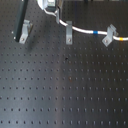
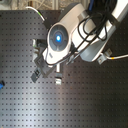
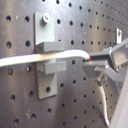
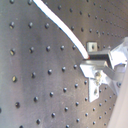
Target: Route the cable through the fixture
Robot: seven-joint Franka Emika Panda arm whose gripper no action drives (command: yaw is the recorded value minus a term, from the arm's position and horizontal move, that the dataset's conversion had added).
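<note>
- Gripper [image 3: 92, 62] clamped on the cable [image 3: 30, 59], right of frame in the first wrist view.
- Cable lies between the two blocks of the fixture [image 3: 48, 59] at centre left.
- Step, I judge: seating the cable; next calls for a steady pull along the slot.

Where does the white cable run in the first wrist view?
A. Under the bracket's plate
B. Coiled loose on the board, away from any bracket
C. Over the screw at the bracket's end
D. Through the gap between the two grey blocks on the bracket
D: in the first wrist view the cable lies in the slot between the two blocks of the bracket.
</note>
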